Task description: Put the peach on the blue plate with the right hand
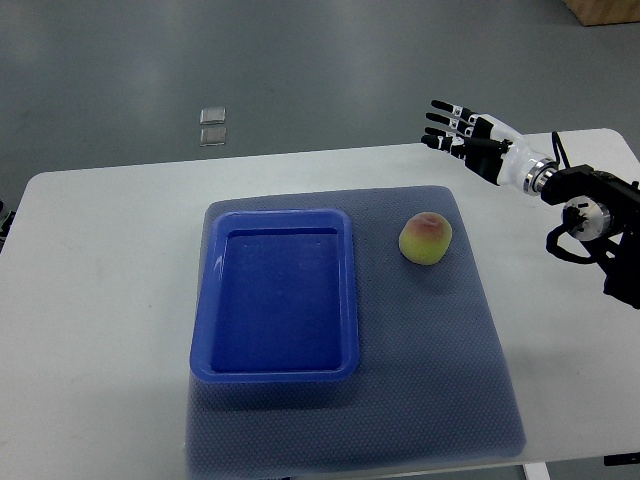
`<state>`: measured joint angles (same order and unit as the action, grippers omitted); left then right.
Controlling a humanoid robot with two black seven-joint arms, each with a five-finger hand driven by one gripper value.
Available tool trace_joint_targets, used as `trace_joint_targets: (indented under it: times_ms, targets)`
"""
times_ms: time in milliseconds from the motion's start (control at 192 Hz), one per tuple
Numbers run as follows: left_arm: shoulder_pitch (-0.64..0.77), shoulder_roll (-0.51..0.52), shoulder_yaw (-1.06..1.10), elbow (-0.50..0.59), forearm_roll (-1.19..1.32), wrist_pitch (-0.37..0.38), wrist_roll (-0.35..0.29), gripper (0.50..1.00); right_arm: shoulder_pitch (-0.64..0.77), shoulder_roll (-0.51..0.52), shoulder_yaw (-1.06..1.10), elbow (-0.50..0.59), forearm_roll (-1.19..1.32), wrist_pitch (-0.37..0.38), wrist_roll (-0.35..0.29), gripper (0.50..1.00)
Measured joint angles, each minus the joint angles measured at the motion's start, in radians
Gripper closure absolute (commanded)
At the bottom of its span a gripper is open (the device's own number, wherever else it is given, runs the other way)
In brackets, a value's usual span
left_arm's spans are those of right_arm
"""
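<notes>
Peach (427,238) sits on mat (440,340), just beside plate (275,370) at its 3 o'clock, not touching. Plate empty. R hand (468,138) at peach's 1 o'clock, well apart, fingers spread, holding nothing. Table (100,300) white.

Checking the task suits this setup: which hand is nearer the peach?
Right. The right hand hovers past the table's far edge, up and to the right of the peach, fingers spread, holding nothing. The left hand is out of view.
</notes>
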<state>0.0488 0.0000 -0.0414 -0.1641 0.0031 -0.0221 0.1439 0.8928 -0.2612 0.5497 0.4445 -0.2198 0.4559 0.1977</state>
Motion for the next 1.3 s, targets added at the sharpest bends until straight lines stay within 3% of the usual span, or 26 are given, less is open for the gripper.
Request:
trace_joint_targets:
  times_ms: [557, 776, 1302]
  targets:
    - [-0.015, 0.0, 0.006, 0.009, 0.001, 0.003, -0.001, 0.5, 0.006, -0.004, -0.004, 0.003, -0.011, 0.009, 0.001, 0.57]
    - [-0.017, 0.0, 0.002, 0.009, 0.002, 0.005, -0.001, 0.5, 0.03, -0.01, -0.018, 0.003, -0.028, 0.083, 0.002, 0.57]
    - [-0.017, 0.0, 0.003, 0.009, 0.002, 0.005, -0.001, 0.5, 0.056, -0.044, -0.021, 0.004, -0.233, 0.155, 0.047, 0.572]
